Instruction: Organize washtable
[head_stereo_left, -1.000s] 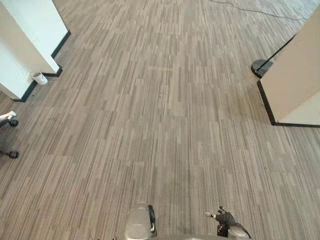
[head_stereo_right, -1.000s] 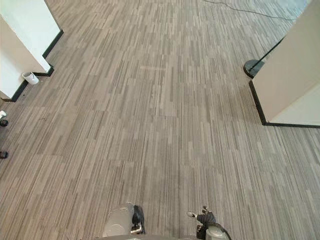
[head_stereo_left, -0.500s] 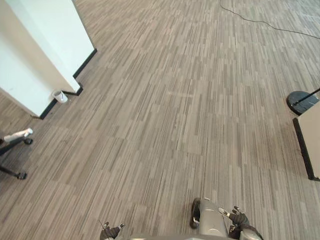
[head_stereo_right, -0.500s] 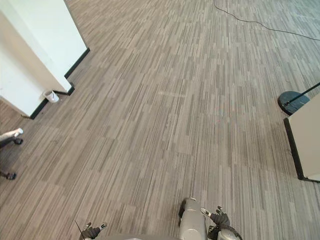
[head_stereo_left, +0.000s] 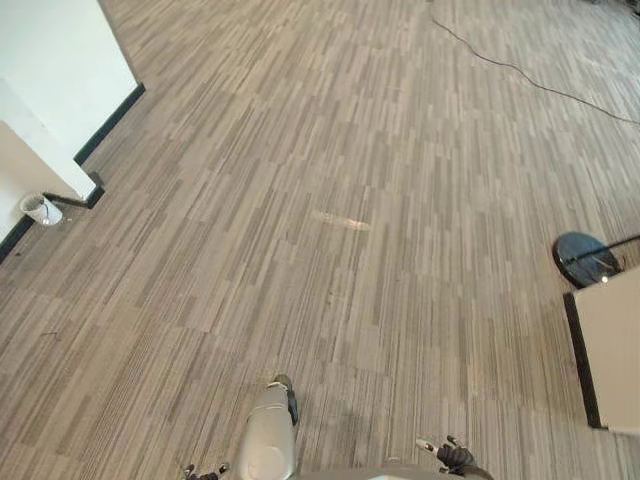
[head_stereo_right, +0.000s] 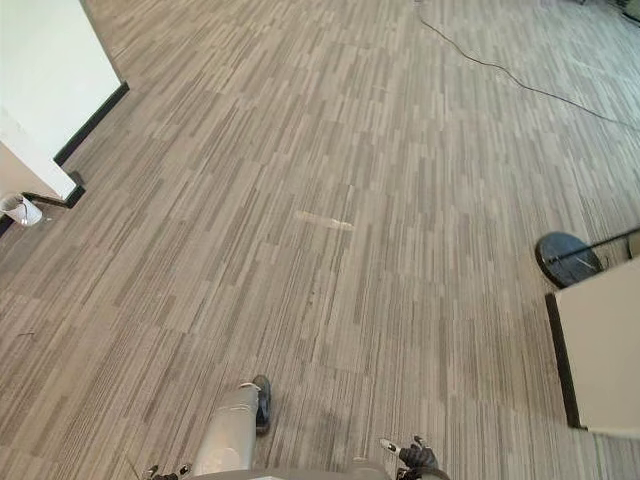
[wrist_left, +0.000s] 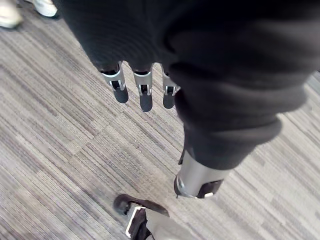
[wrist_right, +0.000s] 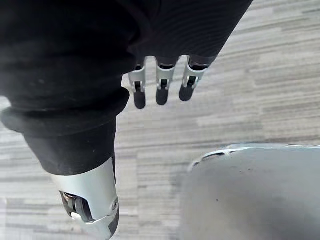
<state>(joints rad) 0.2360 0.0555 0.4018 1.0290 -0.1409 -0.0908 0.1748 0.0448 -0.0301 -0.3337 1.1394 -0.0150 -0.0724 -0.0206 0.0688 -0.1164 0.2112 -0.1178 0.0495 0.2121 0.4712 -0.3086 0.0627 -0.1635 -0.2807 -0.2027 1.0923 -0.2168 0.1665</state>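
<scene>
Left hand (wrist_left: 142, 89): fingers straight and relaxed, thumb apart, nothing held, hanging over the striped carpet (head_stereo_left: 400, 150). Right hand (wrist_right: 161, 82): same condition, fingers loose, empty. Washtable: location cannot be told. Noted on the carpet: small white cup (head_stereo_left: 40, 208) at the corner of the white wall (head_stereo_left: 50, 60); round black stand base (head_stereo_left: 585, 260) beside a pale panel (head_stereo_left: 612, 350), well apart from both hands.

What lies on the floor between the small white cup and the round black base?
Between white cup and black base: bare carpet with one pale streak, in the left eye view.
</scene>
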